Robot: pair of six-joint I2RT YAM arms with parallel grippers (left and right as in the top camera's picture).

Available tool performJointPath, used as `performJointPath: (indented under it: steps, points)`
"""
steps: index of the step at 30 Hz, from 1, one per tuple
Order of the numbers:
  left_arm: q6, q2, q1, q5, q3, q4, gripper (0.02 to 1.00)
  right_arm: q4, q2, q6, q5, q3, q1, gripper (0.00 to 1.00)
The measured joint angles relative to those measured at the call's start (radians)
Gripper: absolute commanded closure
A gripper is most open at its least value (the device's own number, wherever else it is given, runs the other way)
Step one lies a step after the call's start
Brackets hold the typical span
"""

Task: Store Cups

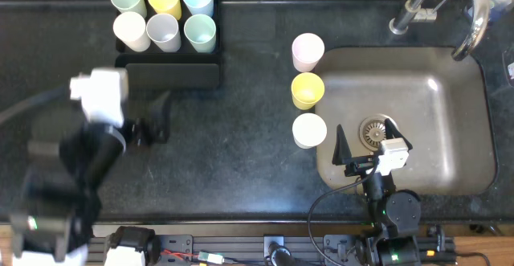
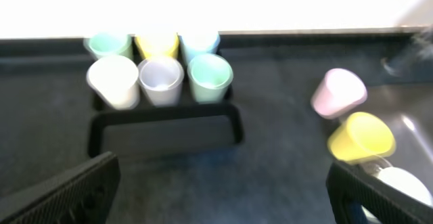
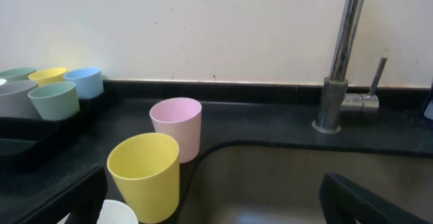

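From above, you have six stored cups [image 1: 164, 30] in the tray [image 1: 173, 75] at the table's [image 1: 241, 145] back left, with its near half bare. Three more stand loose in a line along the sink's [image 1: 450, 121] left rim: pink cup [image 1: 307, 51], yellow cup [image 1: 307, 89], white cup [image 1: 309, 129]. Neither arm carries anything, so I judge you are between cups, with a pick next. The right gripper [image 1: 368, 136] hangs over the sink, jaws spread, just beside the white cup. The left gripper [image 1: 154, 120] sits in front of the tray, but that arm is hard to make out here, so don't read its jaws from this view. In the left wrist view the left gripper [image 2: 223, 204] has its jaws spread wide and empty, facing the tray [image 2: 166, 135]; the white cup [image 2: 402, 183] is cut off at the edge. In the right wrist view the right gripper [image 3: 213, 207] is likewise spread and empty. The pink cup [image 3: 177, 126] and yellow cup [image 3: 144, 173] stand upright close ahead, and whether they touch I cannot tell. The white cup [image 3: 115, 212] is cut off at the edge. The next move, as I read it, calls for pinching one cup's wall without knocking its neighbour, then carrying it to the tray's bare half.
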Motion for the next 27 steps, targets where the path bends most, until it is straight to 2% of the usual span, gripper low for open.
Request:
performJointPath:
  steps: [5,14,22,27]
  points:
    - [-0.031,0.326,-0.119,0.005,0.383,-0.23,0.018,-0.001,0.0,0.0,0.0,0.0,0.0,0.005]
    - [-0.266,0.872,-0.267,-0.076,1.028,-0.698,0.018,0.0,0.0,0.0,0.0,0.0,0.0,0.003]
    - [-0.369,1.292,-0.447,-0.16,1.558,-0.898,0.018,0.0,0.0,0.0,0.0,0.0,0.0,0.003]
    - [-0.454,1.484,-0.515,-0.166,1.742,-0.917,0.018,-0.001,0.0,0.0,0.0,0.0,0.0,0.003]
